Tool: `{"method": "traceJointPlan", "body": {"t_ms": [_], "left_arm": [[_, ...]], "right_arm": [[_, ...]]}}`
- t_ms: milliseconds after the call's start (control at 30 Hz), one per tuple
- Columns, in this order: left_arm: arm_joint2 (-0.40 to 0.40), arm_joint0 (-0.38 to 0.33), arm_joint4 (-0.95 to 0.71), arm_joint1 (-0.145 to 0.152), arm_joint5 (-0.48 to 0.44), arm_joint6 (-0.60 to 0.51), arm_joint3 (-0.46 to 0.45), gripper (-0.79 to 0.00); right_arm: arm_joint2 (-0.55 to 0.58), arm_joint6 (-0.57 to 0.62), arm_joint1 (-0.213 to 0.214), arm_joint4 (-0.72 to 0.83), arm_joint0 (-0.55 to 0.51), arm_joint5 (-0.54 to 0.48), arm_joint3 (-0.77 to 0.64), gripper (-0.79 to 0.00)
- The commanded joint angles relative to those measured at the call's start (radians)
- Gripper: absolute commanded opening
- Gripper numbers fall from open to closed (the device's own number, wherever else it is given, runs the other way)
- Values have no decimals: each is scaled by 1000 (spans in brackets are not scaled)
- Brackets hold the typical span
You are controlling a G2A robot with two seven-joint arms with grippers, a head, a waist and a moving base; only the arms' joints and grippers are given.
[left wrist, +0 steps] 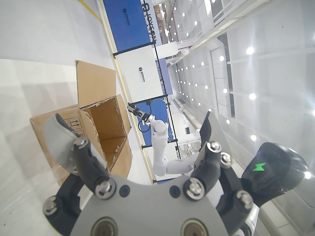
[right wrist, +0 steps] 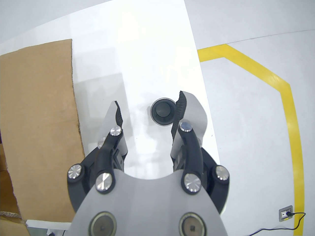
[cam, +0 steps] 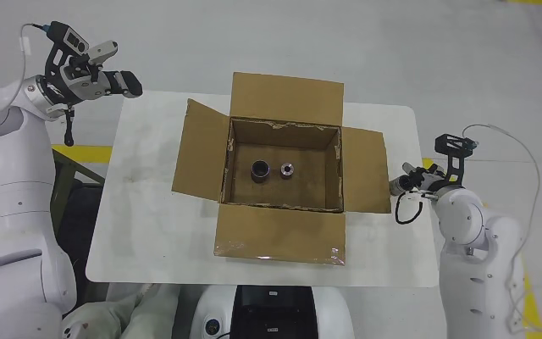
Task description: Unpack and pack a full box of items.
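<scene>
An open cardboard box [cam: 284, 169] stands in the middle of the white table [cam: 140, 220], all flaps folded outward. Inside it lie a dark cylinder [cam: 259, 172] and a smaller metal-rimmed piece [cam: 287, 169]. My right gripper [right wrist: 148, 99] hangs open over the table's right edge, just past the box's right flap [right wrist: 37, 104]. A round black item [right wrist: 162, 111] sits on the table beneath it, close to one finger [right wrist: 181, 106]. My left gripper [left wrist: 133, 115] is open and holds nothing, raised over the table's far left corner [cam: 127, 82], facing the box [left wrist: 103, 114].
Bare table surface lies left of the box and along its front. The right arm [left wrist: 157, 133] shows far off in the left wrist view. Yellow floor tape [right wrist: 268, 74] runs beyond the table's right edge.
</scene>
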Motion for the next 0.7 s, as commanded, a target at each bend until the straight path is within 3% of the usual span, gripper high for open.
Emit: {"method": "traceJointPlan", "body": {"t_ms": [0,133,667], "left_arm": [[0,0,0,0,0,0,0,0],[0,0,0,0,0,0,0,0],[0,0,0,0,0,0,0,0]], "right_arm": [[0,-3,0,2,-3,-1,6,-243],[2,-30,2,13,-8,-9,48,-215],[-19,-34,13,41,50,-1,241,-237]]}}
